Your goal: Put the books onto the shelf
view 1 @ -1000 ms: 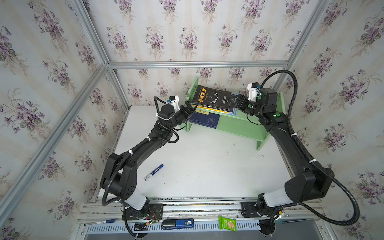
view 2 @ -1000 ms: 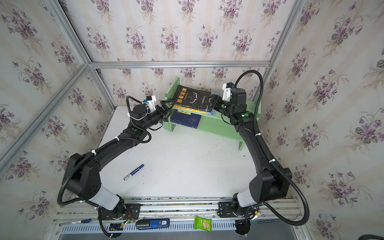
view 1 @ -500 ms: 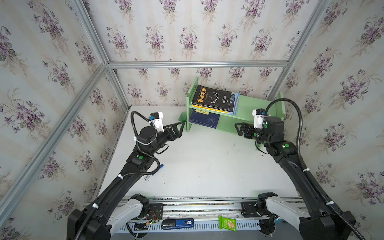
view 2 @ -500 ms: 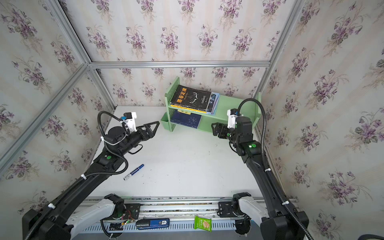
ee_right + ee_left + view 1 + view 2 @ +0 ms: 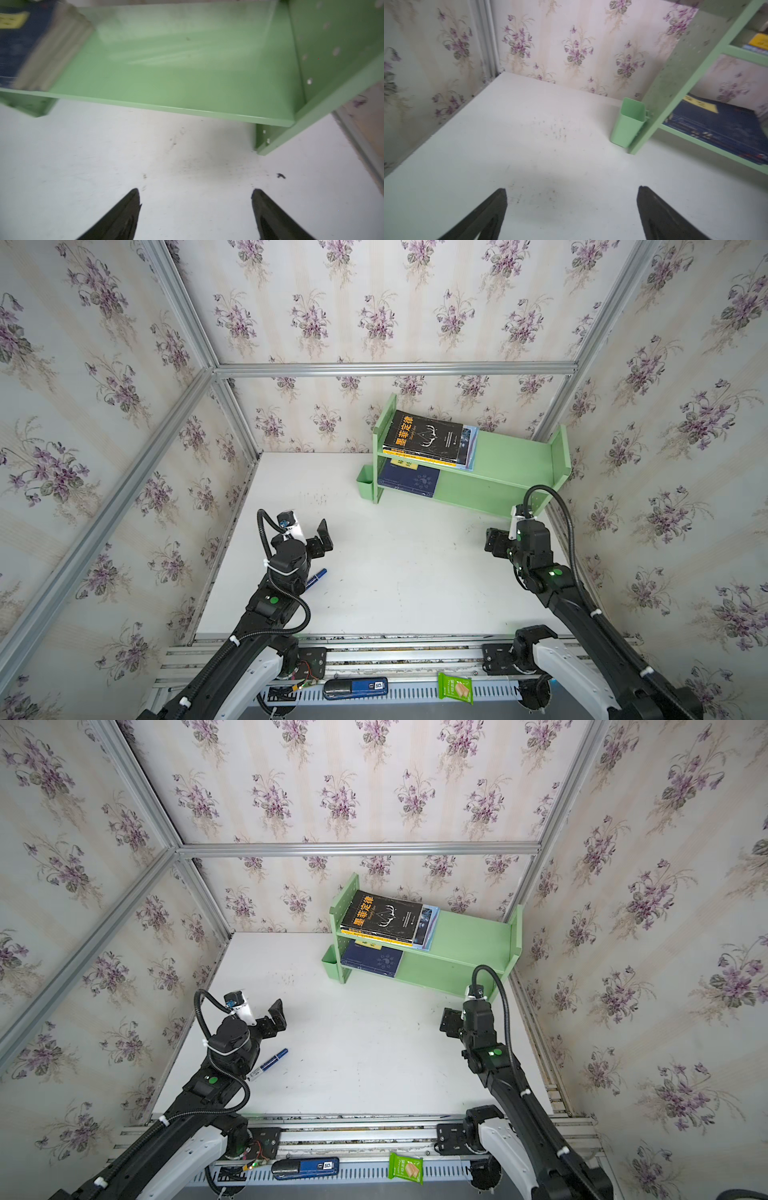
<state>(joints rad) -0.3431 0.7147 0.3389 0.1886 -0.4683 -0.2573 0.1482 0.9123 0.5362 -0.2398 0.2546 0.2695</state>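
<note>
Books [image 5: 424,435] flat, long axis along shelf [image 5: 515,456] length.

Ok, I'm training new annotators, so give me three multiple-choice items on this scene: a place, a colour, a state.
1. Which tier of the shelf holds the black antler book? A bottom; B top; C neither.
2. The marker pen is: A red; B green; C blue.
3. The left gripper is: A open, empty; B shut on a book; C shut on the pen.
1 B: both top views show it on the upper tier. 2 C: its barrel is blue. 3 A: its jaws stand apart, nothing between.
</note>
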